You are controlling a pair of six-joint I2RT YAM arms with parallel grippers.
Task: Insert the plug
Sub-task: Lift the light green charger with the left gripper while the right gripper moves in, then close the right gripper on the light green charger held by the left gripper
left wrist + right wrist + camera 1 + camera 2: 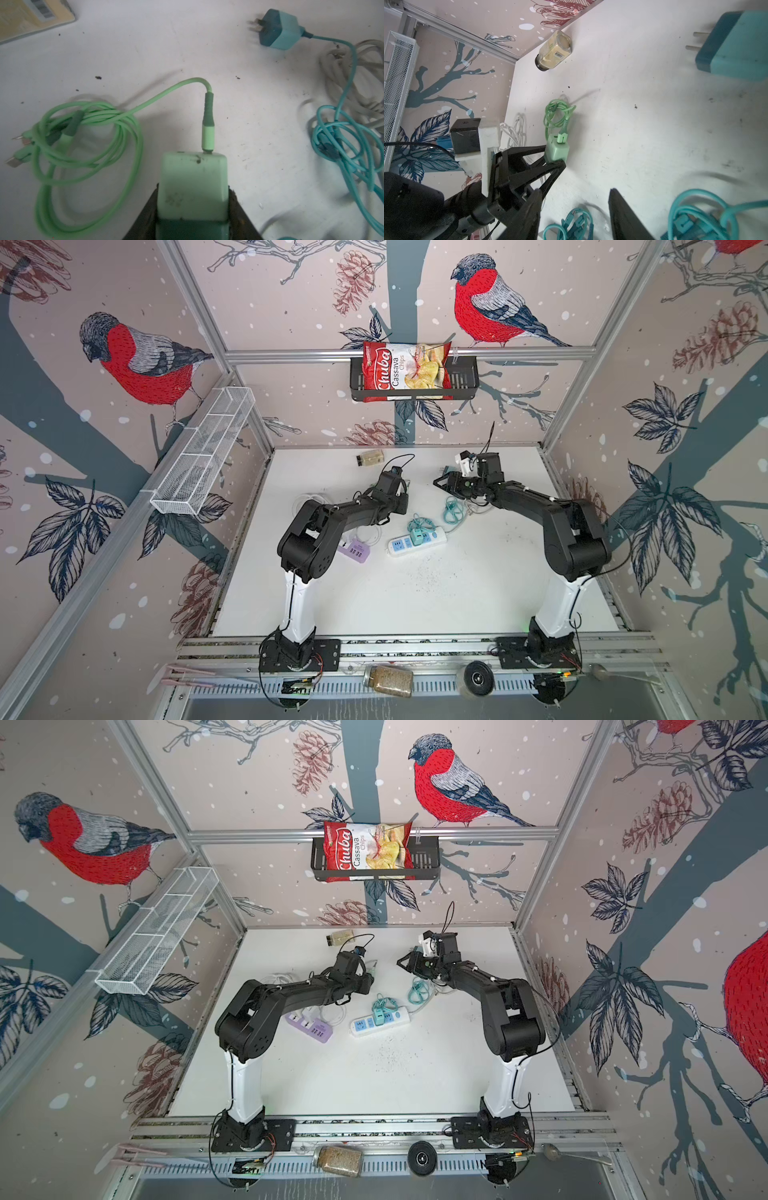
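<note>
White tabletop, speckled with dark crumbs, boxed in by bullfinch-and-pine-cone wallpaper; toward its far edge, left of the middle, one pale green cube-shaped plastic charger plug; a bright green rubber cable leaves its outer face and ends in a loose coil beside it.

Left gripper: clamped on the plug's two sides, plug held at the fingertips, much of it sticking out past them; resting on the tabletop or just above it, cannot tell; prongs hidden, the darker end turned toward the palm, so they probably face the wrist.

Right gripper: jaws apart, nothing between them; near the far edge, right of the middle.

Likely target: white plastic power strip with blue sockets, near the tabletop's middle; a teal cube adapter occupies one socket.

Handling notes, as judgement: prongs must face a free socket first, which may call for a regrasp or a hand-over to the empty right gripper; let the cable trail clear; the strip looks light, so brace it; press straight in.

Nearby: teal two-tone plug, lying on its side with prongs bare; lilac power strip, toward the left edge; squat jar, lying at the far edge.

Walls: black wire basket holding a red chips bag at the back; white mesh shelf on the left.
</note>
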